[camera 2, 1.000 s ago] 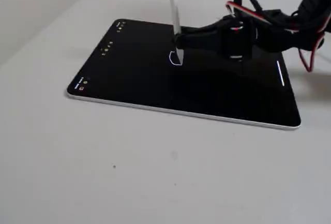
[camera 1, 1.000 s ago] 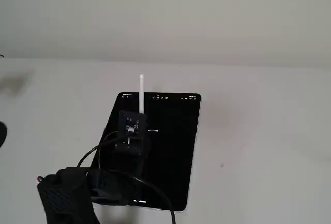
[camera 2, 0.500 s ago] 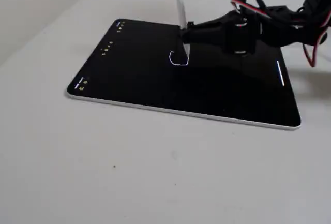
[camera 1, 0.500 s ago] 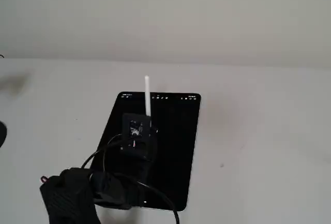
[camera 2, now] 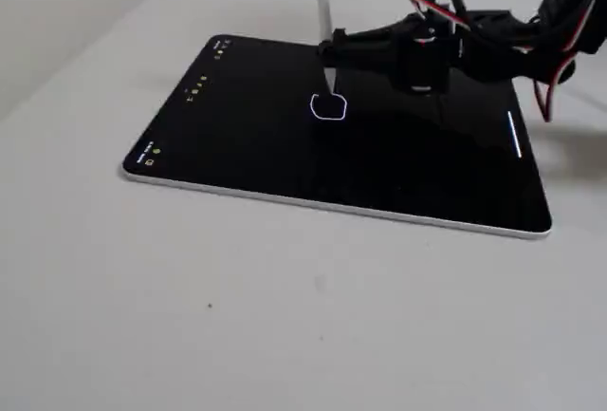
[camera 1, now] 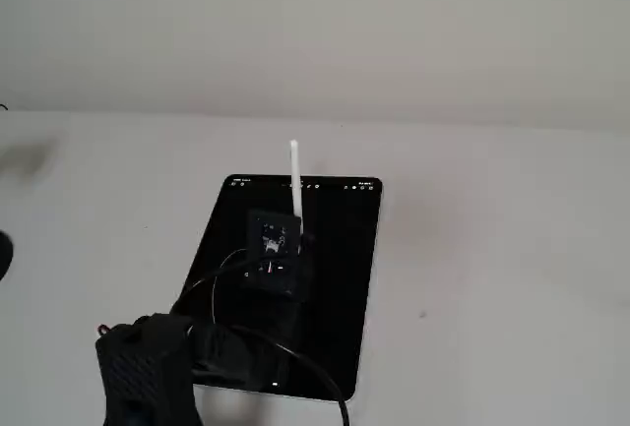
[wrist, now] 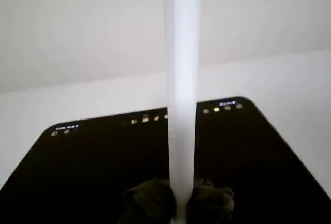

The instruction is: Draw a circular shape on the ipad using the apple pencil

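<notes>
No brand name or legible writing shows anywhere; the only marks on the ipad [camera 2: 285, 145] are a row of tiny glowing icons along one short side, too small to read in any view.

The apple pencil [camera 1: 294, 178] is a slim, plain white stick. It stands nearly upright with its long axis close to vertical, its tip pointing down at the black screen and its free end rising above the pincer [camera 2: 329, 53]. In the wrist view it fills the centre as a broad white bar [wrist: 182, 94] running from the top edge down between two dark fingers [wrist: 150, 199]. The pincer is closed on the pencil, clamping it low on the shaft.

In a fixed view the tip sits at the upper edge of the circular shape [camera 2: 329, 107], a small thin white loop, roughly round with flattened sides, drawn near the middle of the screen. Whether the tip touches the glass cannot be told.

The ipad lies flat on the pale counter [camera 2: 237, 316], a large black rectangle with a thin silver edge, its icon row on the short side farthest from the arm. A short white streak [camera 2: 514, 136] shows on the screen to the right of the loop.
</notes>
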